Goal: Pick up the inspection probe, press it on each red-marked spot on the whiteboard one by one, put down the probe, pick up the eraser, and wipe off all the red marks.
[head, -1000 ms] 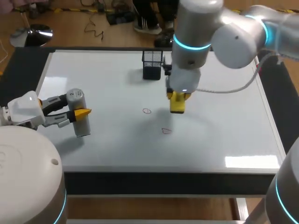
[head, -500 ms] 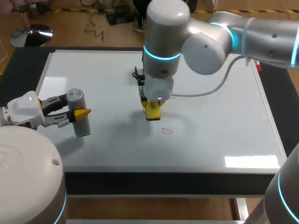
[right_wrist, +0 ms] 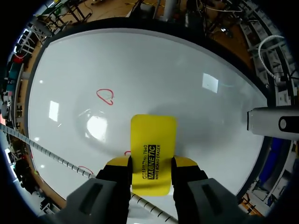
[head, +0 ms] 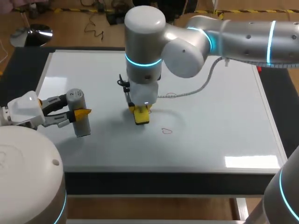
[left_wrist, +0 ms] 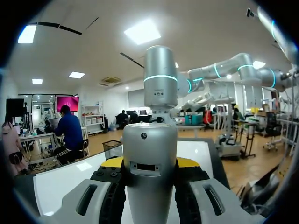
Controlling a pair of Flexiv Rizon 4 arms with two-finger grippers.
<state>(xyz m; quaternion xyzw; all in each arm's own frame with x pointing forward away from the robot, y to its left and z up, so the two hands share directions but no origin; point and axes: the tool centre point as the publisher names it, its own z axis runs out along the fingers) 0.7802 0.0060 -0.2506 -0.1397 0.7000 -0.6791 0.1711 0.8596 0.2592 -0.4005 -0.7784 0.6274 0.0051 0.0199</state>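
Observation:
The probe [head: 80, 122], a grey cylinder, stands upright at the left of the whiteboard [head: 224, 116] with my left gripper [head: 77, 113] shut on it; in the left wrist view the probe [left_wrist: 149, 154] fills the gap between the yellow tips. My right arm reaches past the middle, its gripper [head: 141, 112] shut on the yellow eraser [head: 142, 116], which is a little above the board. Red marks show at the eraser's right [head: 167, 131] and behind it [head: 171, 95]. In the right wrist view the eraser [right_wrist: 153, 144] sits between the fingers, one red mark [right_wrist: 105, 96] ahead and a red trace [right_wrist: 127, 152] at its edge.
A black mesh basket [left_wrist: 112, 148] stands at the far side of the board, hidden by my right arm in the head view. The right arm's cable [head: 196, 88] hangs over the board's middle. The board's right half lies bare.
My right arm has swept leftward above the board with the eraser, passing over the middle red mark, which still shows in part. The left arm and probe have not moved.

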